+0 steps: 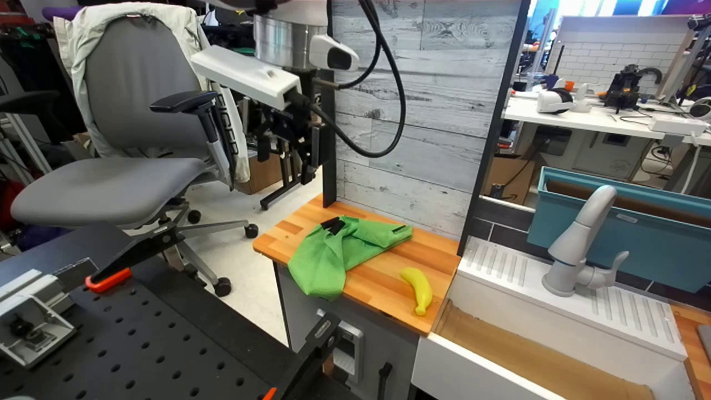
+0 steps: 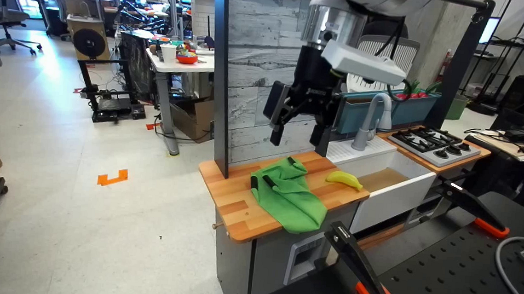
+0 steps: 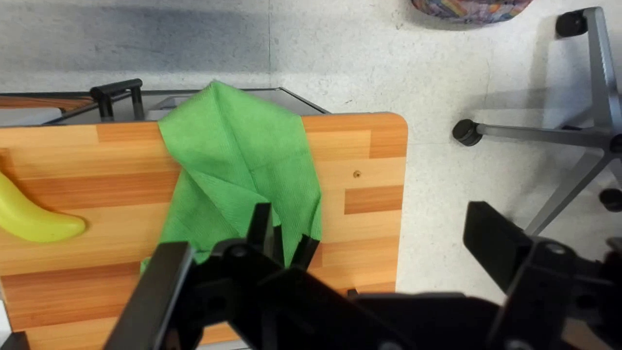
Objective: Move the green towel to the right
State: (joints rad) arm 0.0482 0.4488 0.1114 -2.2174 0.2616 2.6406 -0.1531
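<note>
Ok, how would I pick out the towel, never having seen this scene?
Find the gray plank wall, then the wooden counter at its foot. The towel lies there, partly over the edge, near the yellow banana. Unlike the banana, it's green, rumpled cloth with black strips.

Both ext. views: towel (image 1: pixel 325 264) on counter (image 1: pixel 383 284), pt. over near edge | banana (image 1: pixel 420 291) same, R of towel, apart | sink (image 2: pixel 394 207) R of banana, adj. counter | panel (image 1: pixel 439 133) behind | claw (image 2: pixel 297 138) abv counter
</note>
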